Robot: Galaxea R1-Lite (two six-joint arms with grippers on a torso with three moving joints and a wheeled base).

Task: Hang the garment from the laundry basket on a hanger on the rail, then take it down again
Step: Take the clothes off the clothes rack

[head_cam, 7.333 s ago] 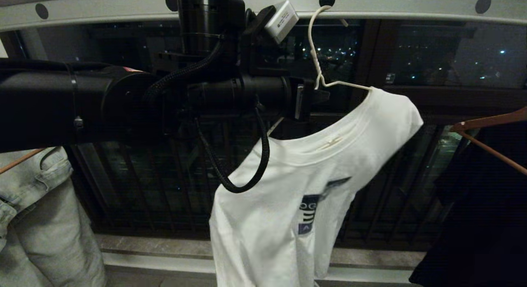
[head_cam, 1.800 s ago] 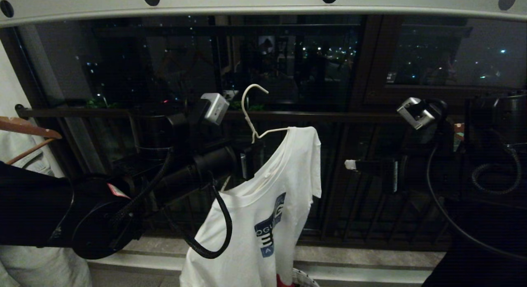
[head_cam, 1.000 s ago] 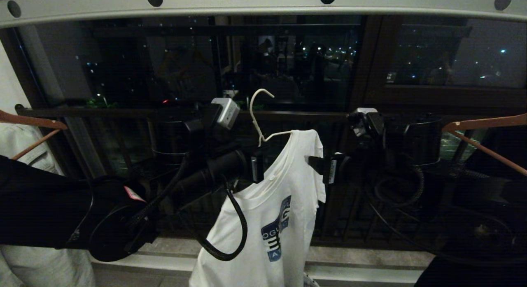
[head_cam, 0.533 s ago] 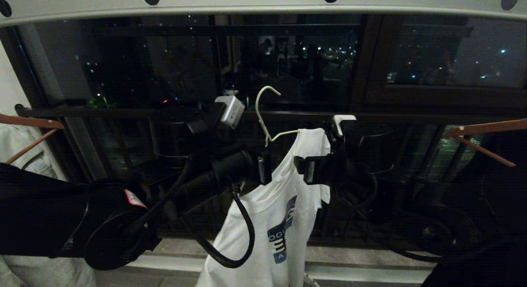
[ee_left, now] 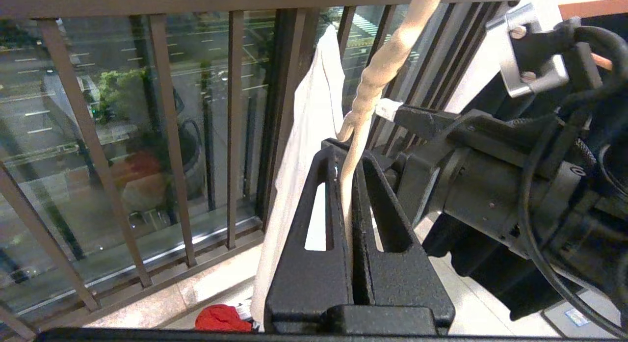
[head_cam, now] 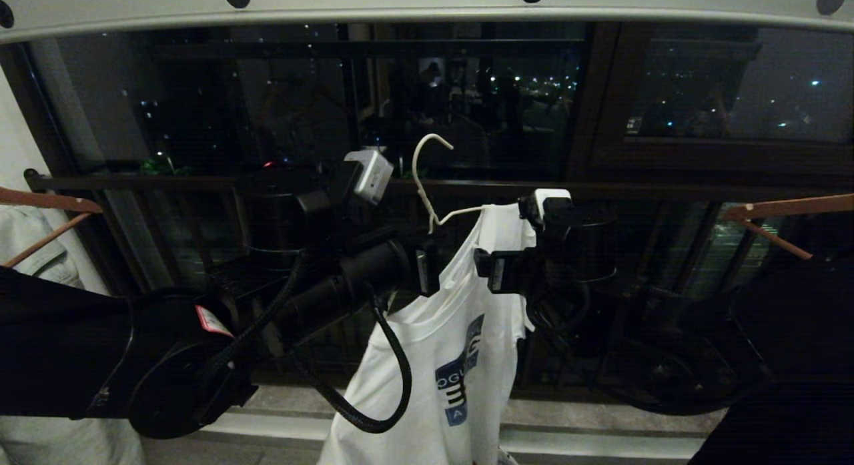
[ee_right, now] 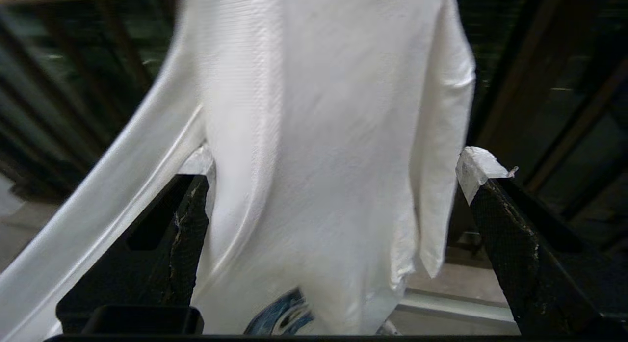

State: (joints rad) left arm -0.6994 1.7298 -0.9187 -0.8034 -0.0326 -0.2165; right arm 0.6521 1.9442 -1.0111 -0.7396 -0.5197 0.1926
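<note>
The white garment [head_cam: 460, 331] with its blue logo hangs on the cream wire hanger [head_cam: 427, 178], whose hook is free in the air well below the pale rail [head_cam: 400, 5]. My left gripper [head_cam: 427, 268] is shut on the hanger's wire just under the twisted neck [ee_left: 378, 82], seen up close at the left gripper [ee_left: 349, 153]. My right gripper [head_cam: 490, 268] stands open at the shirt's far shoulder. In the right wrist view the garment [ee_right: 319, 111] hangs between the spread fingers of the right gripper [ee_right: 338, 165]. Only a sliver of the laundry basket [head_cam: 502, 459] peeks out under the shirt.
Brown wooden hangers flank the scene, one left [head_cam: 47, 201] carrying pale denim [head_cam: 27, 251], one right [head_cam: 780, 211] above a black garment [head_cam: 787, 331]. The dark window railing [head_cam: 200, 183] runs close behind both arms. A red cloth [ee_left: 221, 317] lies low by the sill.
The right gripper swung in from the right to the shirt's shoulder and opened wide around the cloth. The left gripper kept its hold, moving lower. Seconds earlier the hanger hung on the rail.
</note>
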